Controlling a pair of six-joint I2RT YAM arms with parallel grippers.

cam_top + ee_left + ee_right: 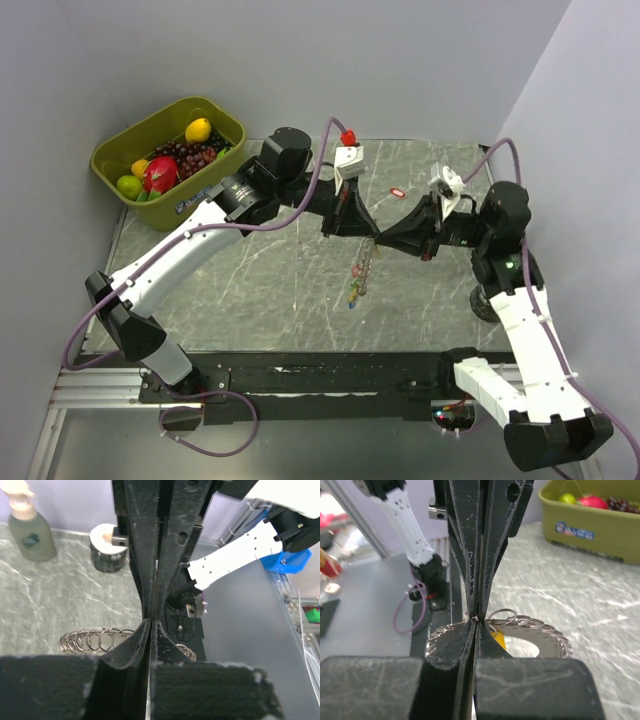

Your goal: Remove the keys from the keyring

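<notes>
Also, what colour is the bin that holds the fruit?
The bin is olive green; the top external view shows it best.

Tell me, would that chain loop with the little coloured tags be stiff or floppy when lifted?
Probably stiff: the keyring keeps its round shape where the left fingers and right fingers pinch it. Likely light, since two thin pinches seem enough to hold it. The keys at its lower end would probably swing.

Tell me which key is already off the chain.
The red key lying alone on the table; the other keys hang on the chain.
</notes>
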